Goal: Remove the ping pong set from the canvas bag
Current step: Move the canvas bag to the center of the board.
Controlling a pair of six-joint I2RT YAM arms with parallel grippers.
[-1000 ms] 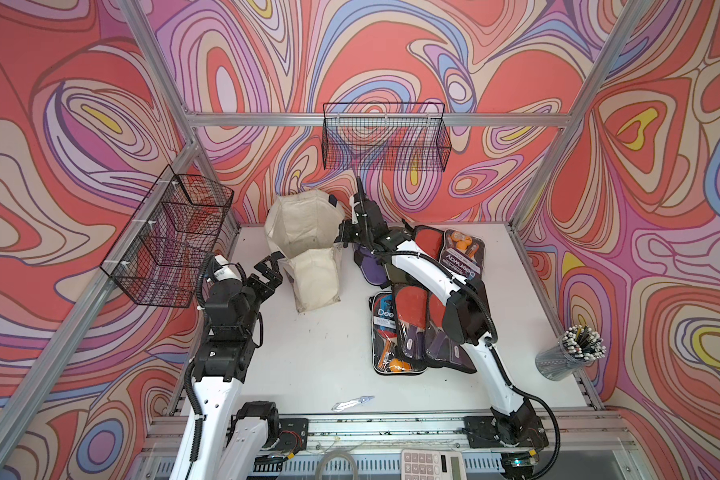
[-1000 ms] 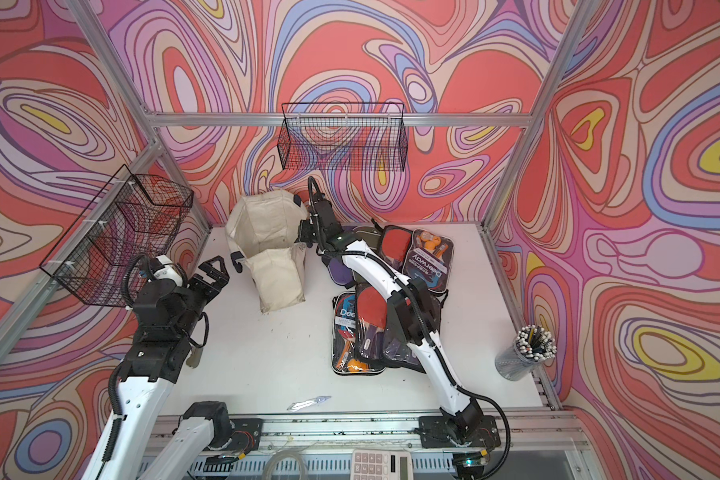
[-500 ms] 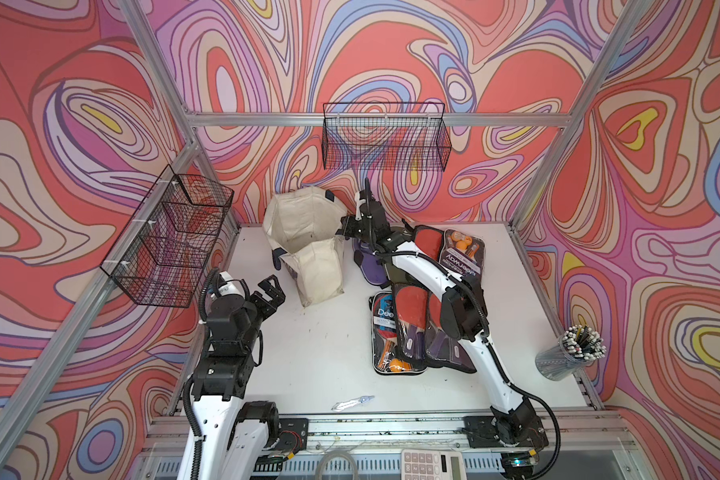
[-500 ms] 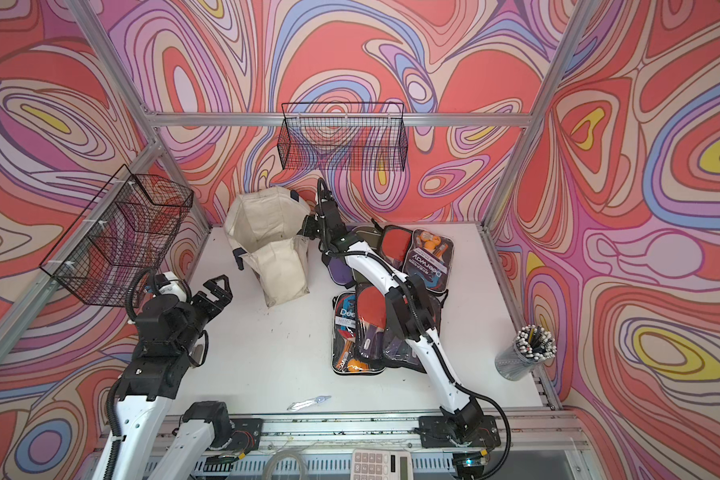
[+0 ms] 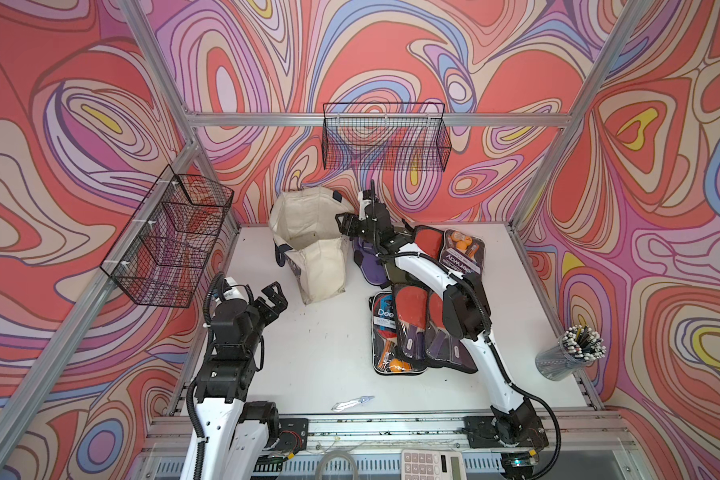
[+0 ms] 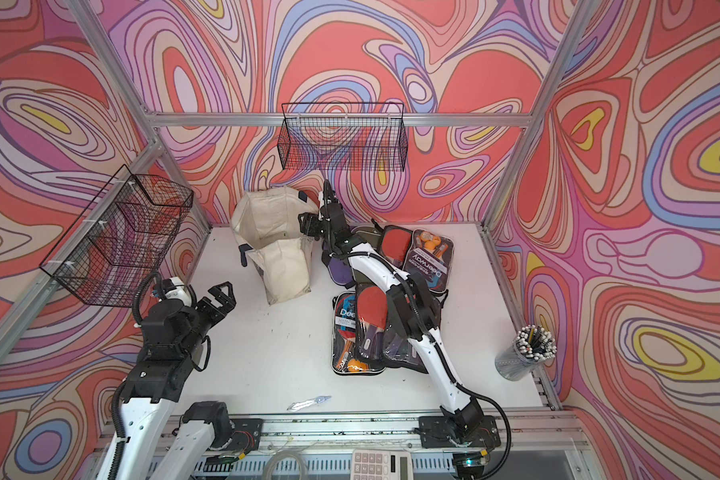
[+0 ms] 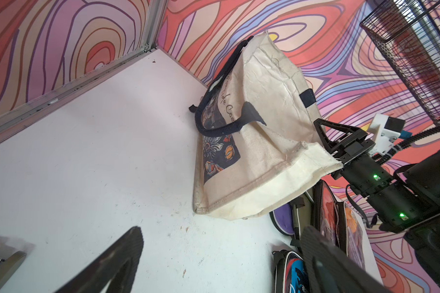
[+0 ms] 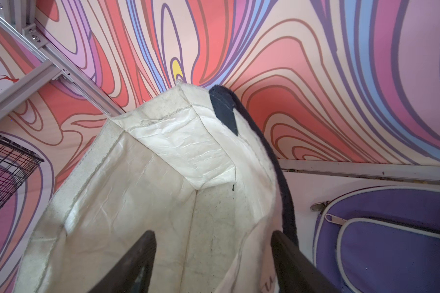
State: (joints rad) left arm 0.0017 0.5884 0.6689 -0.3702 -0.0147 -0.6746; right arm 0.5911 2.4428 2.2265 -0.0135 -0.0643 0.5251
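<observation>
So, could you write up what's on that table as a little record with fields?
canvas bag: on the table, mouth open, no set visible inside
ping pong sets: packs lying on the table beside the bag
right end effector: open, astride the bag's rim
left end effector: open, empty, apart from the bag

cream canvas bag [image 5: 323, 270], navy handles [image 7: 221, 130], purple case [image 8: 391, 243]

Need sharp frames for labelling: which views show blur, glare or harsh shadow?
Left wrist: the bag is sharp, the near jaws are blurred. Right wrist: bag lining crisp with a mild sheen, jaws soft and dark. In both top views: even light, faint shadows, no visible blur.
</observation>
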